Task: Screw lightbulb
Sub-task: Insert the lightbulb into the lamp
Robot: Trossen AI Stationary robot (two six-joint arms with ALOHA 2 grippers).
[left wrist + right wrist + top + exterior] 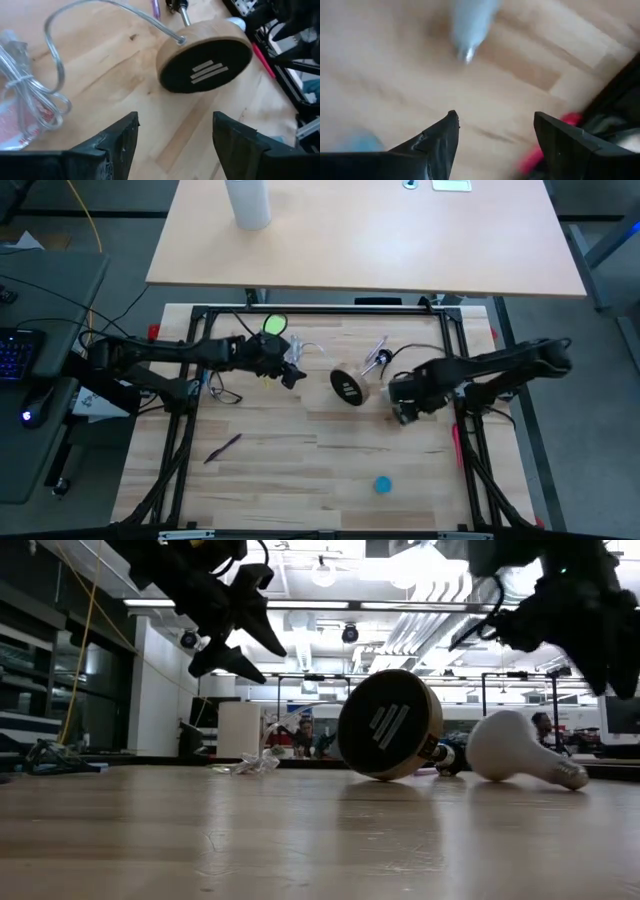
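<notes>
- White lightbulb (pixel 515 752) lies loose on table (pixel 300 470) beside tipped wooden lamp base (pixel 390 725); I judge nothing screwed yet.
- L gripper (pixel 175 137) & R gripper (pixel 495 137) both part open, empty; next I'd need R to grasp bulb.

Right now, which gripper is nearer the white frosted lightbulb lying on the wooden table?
Right. The right gripper hovers just above the white frosted lightbulb; the left gripper hangs open farther off, beyond the tipped wooden disc base.

The white frosted lightbulb (pixel 512 748) lies on its side on the wooden table, unscrewed, its screw base pointing away from the globe.
</notes>
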